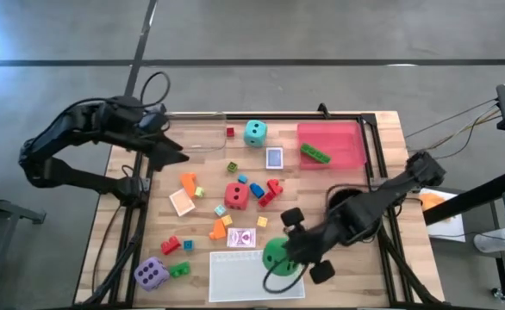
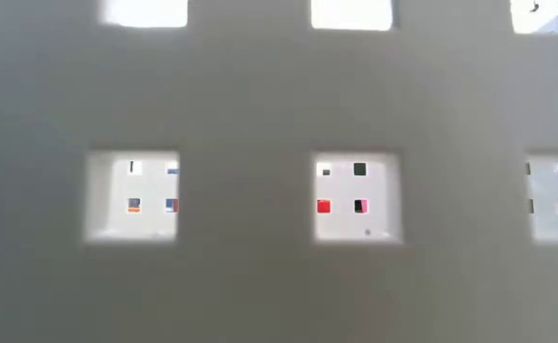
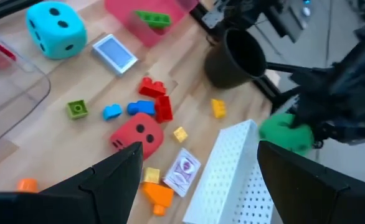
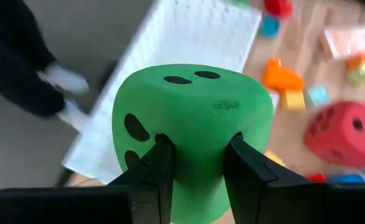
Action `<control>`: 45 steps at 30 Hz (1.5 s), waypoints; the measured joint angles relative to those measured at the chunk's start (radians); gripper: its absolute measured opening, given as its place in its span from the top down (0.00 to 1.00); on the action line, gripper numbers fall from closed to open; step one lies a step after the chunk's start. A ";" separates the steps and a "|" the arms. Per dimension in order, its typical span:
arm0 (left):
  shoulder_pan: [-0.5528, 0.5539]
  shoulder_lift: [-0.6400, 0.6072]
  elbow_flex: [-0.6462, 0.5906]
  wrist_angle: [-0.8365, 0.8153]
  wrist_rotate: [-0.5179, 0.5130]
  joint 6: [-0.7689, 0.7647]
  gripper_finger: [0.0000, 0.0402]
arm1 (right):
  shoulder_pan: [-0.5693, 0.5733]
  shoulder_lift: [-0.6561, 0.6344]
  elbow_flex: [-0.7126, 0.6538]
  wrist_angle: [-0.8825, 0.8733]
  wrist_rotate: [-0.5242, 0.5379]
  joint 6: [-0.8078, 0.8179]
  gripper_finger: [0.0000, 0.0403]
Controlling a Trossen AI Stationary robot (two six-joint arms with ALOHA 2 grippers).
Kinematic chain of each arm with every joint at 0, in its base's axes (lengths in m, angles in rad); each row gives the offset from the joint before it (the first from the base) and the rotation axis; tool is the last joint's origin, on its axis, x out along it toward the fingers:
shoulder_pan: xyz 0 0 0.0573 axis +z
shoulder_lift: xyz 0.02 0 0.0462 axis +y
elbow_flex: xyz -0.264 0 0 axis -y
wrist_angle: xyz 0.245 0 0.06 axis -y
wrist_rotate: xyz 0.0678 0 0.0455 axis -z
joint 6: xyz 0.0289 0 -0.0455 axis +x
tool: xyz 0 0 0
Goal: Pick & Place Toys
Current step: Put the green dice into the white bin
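Now right gripper (image 4: pixel 198 165) pinches green die (image 4: pixel 195 118) — two-pip face up.

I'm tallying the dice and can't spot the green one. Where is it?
In the high view, the green die is near the table's front edge, pinched in the right gripper at the white perforated tray's right end.
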 joint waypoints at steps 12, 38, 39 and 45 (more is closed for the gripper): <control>-0.025 -0.023 -0.001 -0.010 0.000 -0.009 0.21 | 0.060 0.247 0.395 -0.245 0.023 0.188 0.78; -0.026 -0.023 -0.002 -0.010 0.000 0.017 0.21 | 0.091 0.518 0.652 -0.489 0.042 0.527 0.80; -0.026 -0.023 -0.002 -0.010 0.000 0.017 0.21 | 0.092 0.526 0.651 -0.490 0.045 0.518 0.80; -0.026 -0.023 -0.002 -0.010 0.000 0.016 0.21 | 0.095 0.548 0.650 -0.493 0.049 0.373 0.80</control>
